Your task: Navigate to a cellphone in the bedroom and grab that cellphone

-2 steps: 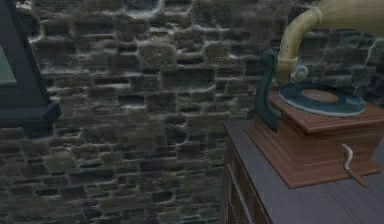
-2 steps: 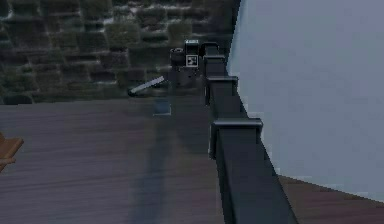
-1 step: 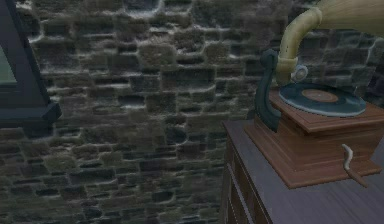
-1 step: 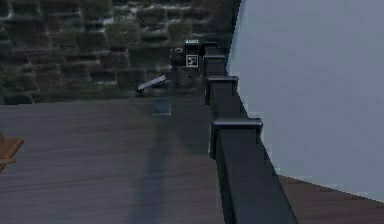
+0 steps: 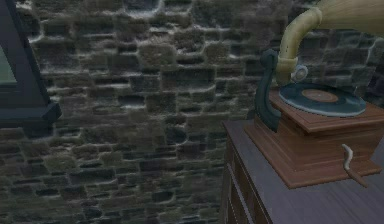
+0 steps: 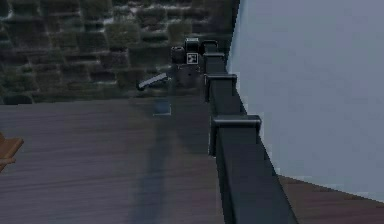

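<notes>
Rough dark stone wall (image 5: 150, 90) backs the scene; at 3 o'clock of the forward view a gramophone (image 5: 320, 110) stands on a wooden cabinet (image 5: 300, 205), set back toward the wall, likely as an ornament that leaves the front of the top free; at 9 o'clock hangs a dark frame (image 5: 15, 70); in the arm side view the arm (image 6: 240, 150) rises from 6 o'clock, stretched far out over a dark wooden top (image 6: 80, 150) beside a pale wall (image 6: 310, 90), probably to reach something lying deep in; the gripper (image 6: 150, 83) points toward 9 o'clock from the arm's end; whether the fingers (image 6: 156, 79) grasp anything I cannot tell; where the cellphone lies I cannot tell either, the faint pale patch (image 6: 160, 102) at 6 o'clock of them being too vague to name.
</notes>
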Tool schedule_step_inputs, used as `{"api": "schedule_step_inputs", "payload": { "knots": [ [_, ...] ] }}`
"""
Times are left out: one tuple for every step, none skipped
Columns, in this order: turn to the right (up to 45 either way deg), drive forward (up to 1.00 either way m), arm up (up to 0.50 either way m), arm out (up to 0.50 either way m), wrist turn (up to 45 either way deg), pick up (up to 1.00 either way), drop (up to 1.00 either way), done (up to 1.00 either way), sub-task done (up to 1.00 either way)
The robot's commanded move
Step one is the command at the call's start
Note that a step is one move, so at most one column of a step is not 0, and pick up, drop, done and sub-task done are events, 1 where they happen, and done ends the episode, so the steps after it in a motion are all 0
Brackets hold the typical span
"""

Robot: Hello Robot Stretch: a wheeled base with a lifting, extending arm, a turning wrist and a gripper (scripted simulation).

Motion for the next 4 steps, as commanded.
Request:
{"api": "schedule_step_inputs", "payload": {
  "knots": [
    [0.0, 0.0, 0.0, 0.0, 0.0, 1.0, 0.0, 0.0, 0.0],
    [0.0, 0.0, 0.0, 0.0, 3.0, 0.0, 0.0, 0.0, 0.0],
    [0.0, 0.0, -0.12, 0.0, 0.0, 0.0, 0.0, 0.0, 0.0],
    [0.0, 0.0, 0.0, 0.0, 0.0, 1.0, 0.0, 0.0, 0.0]
  ]
}}
